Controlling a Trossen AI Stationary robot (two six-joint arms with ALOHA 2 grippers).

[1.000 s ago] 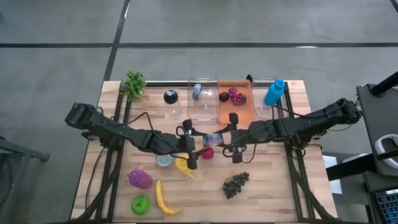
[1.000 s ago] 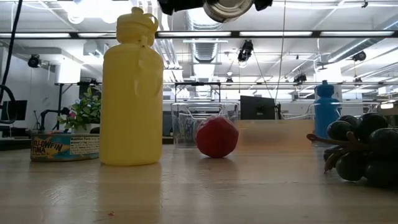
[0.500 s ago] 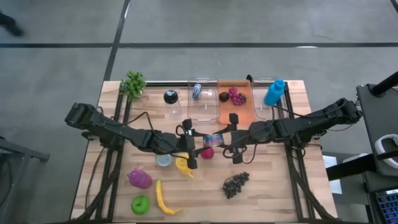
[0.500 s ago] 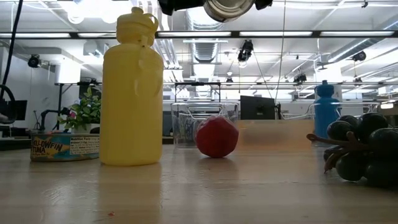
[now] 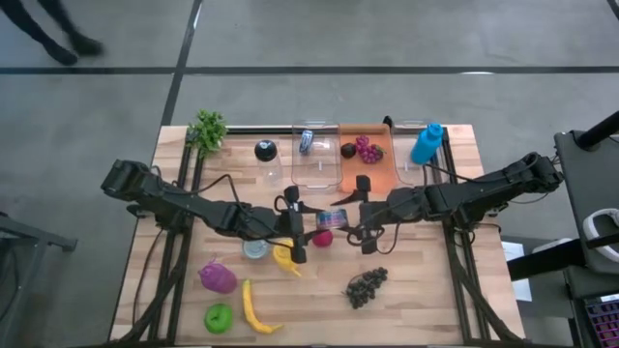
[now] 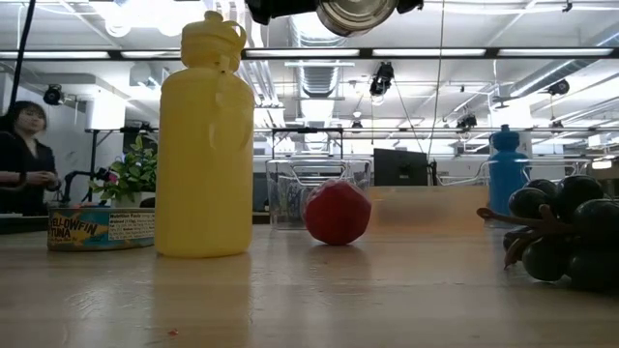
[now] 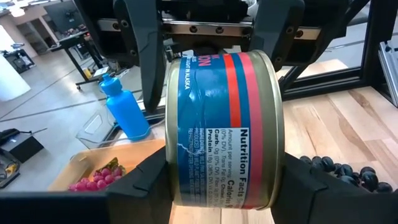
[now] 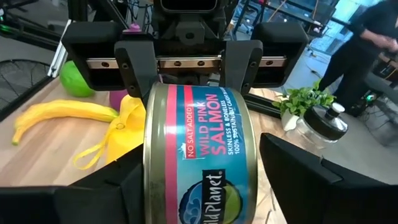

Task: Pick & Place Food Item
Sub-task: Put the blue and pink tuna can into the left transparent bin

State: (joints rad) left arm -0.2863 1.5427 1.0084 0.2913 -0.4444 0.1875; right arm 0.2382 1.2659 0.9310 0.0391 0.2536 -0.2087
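Both arms meet over the middle of the table, and the salmon can (image 5: 332,217) hangs in the air between them, on its side. The left gripper (image 5: 322,218) comes at the can from the left and its jaws are clamped on the can's flat ends; the left wrist view shows both dark fingers (image 7: 140,186) pressed right up against the rims. The right gripper (image 5: 343,215) comes at the can from the right and straddles it too, but I honestly can't tell if it's squeezing or just sitting loose around it.

In the low view the can (image 6: 356,14) is up at the top edge, well off the wood.

Everything else, going by the can:
- a red fruit (image 5: 323,238) on the table almost straight below it
- a yellow bottle (image 5: 283,257) standing near it, on the left arm's side, with a tuna tin (image 5: 255,249) just beyond that
- grapes (image 5: 367,286) toward the near edge on the right arm's side
- a purple fruit (image 5: 218,278), a banana (image 5: 253,307) and a green fruit (image 5: 219,317) well away, at the near left corner
- past the can at the far edge, a clear bin (image 5: 314,159) and an orange bin (image 5: 372,159) side by side, with a blue bottle (image 5: 427,143) next to the orange one
- a plant (image 5: 208,130) and a black jar (image 5: 265,151) farther left along that same edge

A person (image 6: 24,155) stands in the room beyond the table.
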